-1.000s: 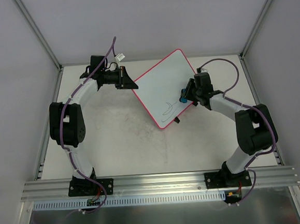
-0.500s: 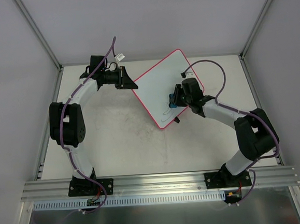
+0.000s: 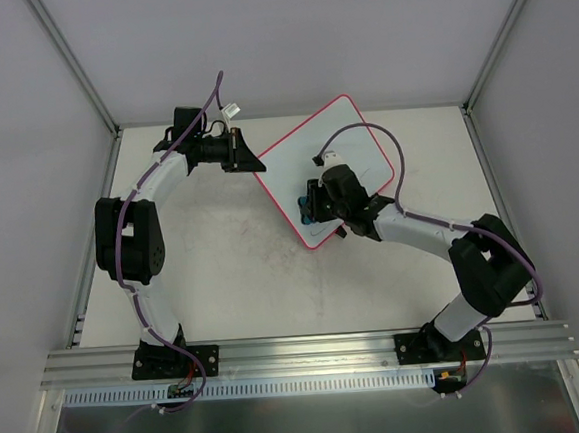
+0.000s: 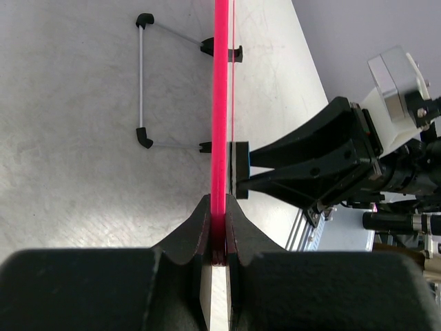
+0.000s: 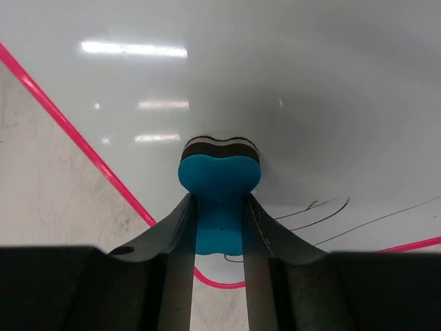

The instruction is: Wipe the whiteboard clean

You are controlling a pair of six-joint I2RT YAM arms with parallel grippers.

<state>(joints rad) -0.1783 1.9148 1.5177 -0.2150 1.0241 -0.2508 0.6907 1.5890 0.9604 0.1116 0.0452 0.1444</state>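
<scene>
Blue eraser [image 5: 219,181], pinched between the right fingers [image 5: 178,238], has slid across the whiteboard [image 3: 348,137] nearer the left fingers [image 4: 195,231], which stay clamped on its rim.

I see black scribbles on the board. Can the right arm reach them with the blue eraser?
Probably yes. The right gripper holds the blue eraser against the whiteboard, the black lines lie just beside it, and nothing sits between them.
</scene>
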